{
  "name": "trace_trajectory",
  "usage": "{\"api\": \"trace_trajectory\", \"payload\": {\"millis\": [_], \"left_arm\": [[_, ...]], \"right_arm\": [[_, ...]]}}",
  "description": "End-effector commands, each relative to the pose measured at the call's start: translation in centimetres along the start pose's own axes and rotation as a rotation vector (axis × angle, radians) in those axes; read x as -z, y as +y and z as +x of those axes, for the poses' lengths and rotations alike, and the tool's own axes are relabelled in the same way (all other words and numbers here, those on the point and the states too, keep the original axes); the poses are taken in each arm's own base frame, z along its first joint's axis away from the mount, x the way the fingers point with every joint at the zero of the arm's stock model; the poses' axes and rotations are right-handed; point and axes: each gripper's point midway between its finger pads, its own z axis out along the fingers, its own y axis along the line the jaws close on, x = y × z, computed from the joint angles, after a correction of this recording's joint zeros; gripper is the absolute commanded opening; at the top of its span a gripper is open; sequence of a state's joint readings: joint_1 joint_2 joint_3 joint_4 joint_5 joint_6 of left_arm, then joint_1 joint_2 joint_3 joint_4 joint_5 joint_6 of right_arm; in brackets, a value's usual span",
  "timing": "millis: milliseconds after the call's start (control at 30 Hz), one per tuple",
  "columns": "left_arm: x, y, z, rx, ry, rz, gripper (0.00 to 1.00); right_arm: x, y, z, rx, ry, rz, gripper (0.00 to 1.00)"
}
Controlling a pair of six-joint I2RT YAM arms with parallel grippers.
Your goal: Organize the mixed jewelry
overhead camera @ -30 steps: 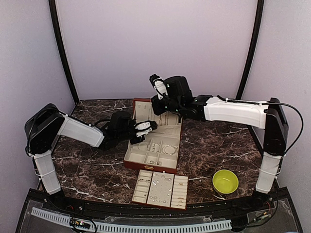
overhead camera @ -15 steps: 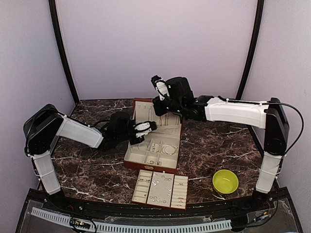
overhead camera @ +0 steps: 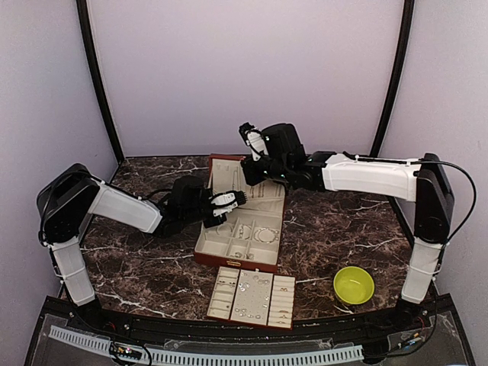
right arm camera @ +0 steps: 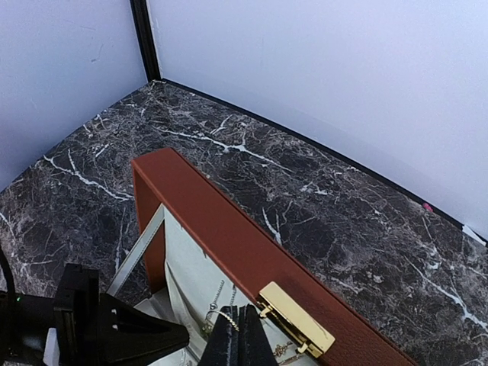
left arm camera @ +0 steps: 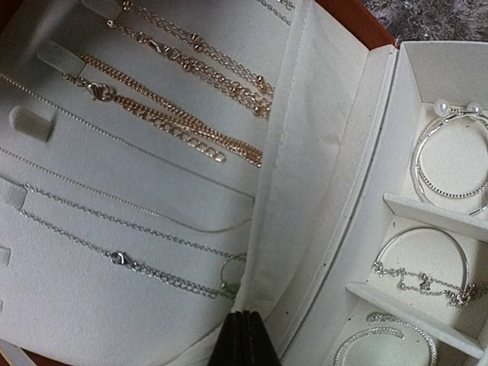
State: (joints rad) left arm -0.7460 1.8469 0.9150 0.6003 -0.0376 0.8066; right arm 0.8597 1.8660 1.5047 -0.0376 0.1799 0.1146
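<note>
The reddish-brown box stands open with its lid upright. Thin silver chains and gold chains lie across the lid's cream lining. My left gripper is inside the box; in the left wrist view it is shut on the edge of the cream lining pocket, beside a chain's small ring with a green bead. My right gripper is at the lid's top edge. In the right wrist view it is shut, with a thin chain running across its tips.
A cream-lined compartment tray holding tiny silvery pieces lies in front of the box. A yellow-green bowl sits at the front right. Bangles and bracelets fill the box's compartments. The gold clasp is next to the right fingers.
My right wrist has shifted slightly down at the lid's top edge. The left gripper has stayed nearly still inside the box.
</note>
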Motion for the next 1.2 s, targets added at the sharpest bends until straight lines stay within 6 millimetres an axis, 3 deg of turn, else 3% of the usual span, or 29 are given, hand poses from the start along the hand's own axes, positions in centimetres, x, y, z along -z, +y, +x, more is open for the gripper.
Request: {"api": "trace_trajectory", "payload": {"millis": [0,200,533,733,900,1167], "left_arm": [[0.8,-1.2,0.2,-0.006,0.014,0.040,0.00],[0.9,-0.8,-0.6,0.005,-0.011,0.024,0.00],[1.9,1.1,-2.8,0.057,-0.091,-0.025,0.01],[2.7,1.7,-3.4,0.086,-0.119,-0.046,0.20],[3.8,1.9,-4.6,0.135,-0.174,-0.027,0.30],[7.5,4.2,-6.0,0.468,-0.240,-0.071,0.45]], "right_arm": [[0.2,-0.4,-0.8,-0.022,-0.011,0.002,0.00],[-0.3,-0.6,0.1,-0.025,0.015,0.007,0.00],[-0.4,-1.0,0.0,-0.037,0.017,0.025,0.00],[-0.4,-1.1,0.0,-0.043,0.018,0.025,0.00],[-0.4,-1.1,0.0,-0.051,0.015,0.024,0.00],[-0.8,-1.1,0.3,-0.063,0.036,0.029,0.00]]}}
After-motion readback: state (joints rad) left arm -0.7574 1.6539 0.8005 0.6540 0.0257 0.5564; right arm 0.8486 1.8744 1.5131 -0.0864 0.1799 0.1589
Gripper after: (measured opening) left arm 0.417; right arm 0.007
